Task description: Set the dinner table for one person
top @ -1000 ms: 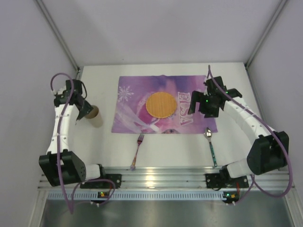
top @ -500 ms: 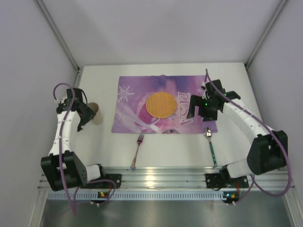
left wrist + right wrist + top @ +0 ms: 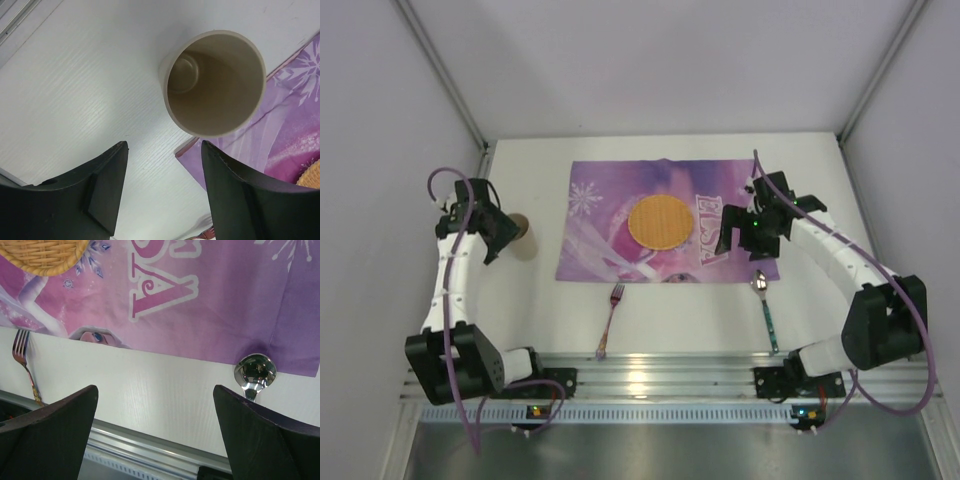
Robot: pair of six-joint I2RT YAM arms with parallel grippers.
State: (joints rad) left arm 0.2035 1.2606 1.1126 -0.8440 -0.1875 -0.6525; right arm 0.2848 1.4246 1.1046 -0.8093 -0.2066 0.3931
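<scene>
On the white dinner table (image 3: 670, 310) lies a purple placemat (image 3: 610, 215) with a round woven plate (image 3: 660, 221) on it. A beige cup (image 3: 523, 236) stands upright just left of the placemat's corner. My left gripper (image 3: 502, 240) hovers beside it, open and empty. In the left wrist view the cup (image 3: 215, 85) sits just ahead of the left gripper (image 3: 164, 146), outside the fingers. A fork (image 3: 611, 318) and a spoon (image 3: 763, 300) lie below the placemat. My right gripper (image 3: 745, 240) hangs open over the placemat's right end, and the right wrist view shows this gripper (image 3: 155, 390) empty.
A ribbed aluminium rail (image 3: 650, 380) runs along the near edge with both arm bases on it. White walls close in the left, right and back. The spoon's bowl (image 3: 255, 372) touches the placemat's lower edge (image 3: 215, 315); the fork's tines (image 3: 22, 357) point at it.
My left gripper has stayed beside the cup and its jaws have narrowed. The cup stays standing on its own. The right gripper shifted slightly.
</scene>
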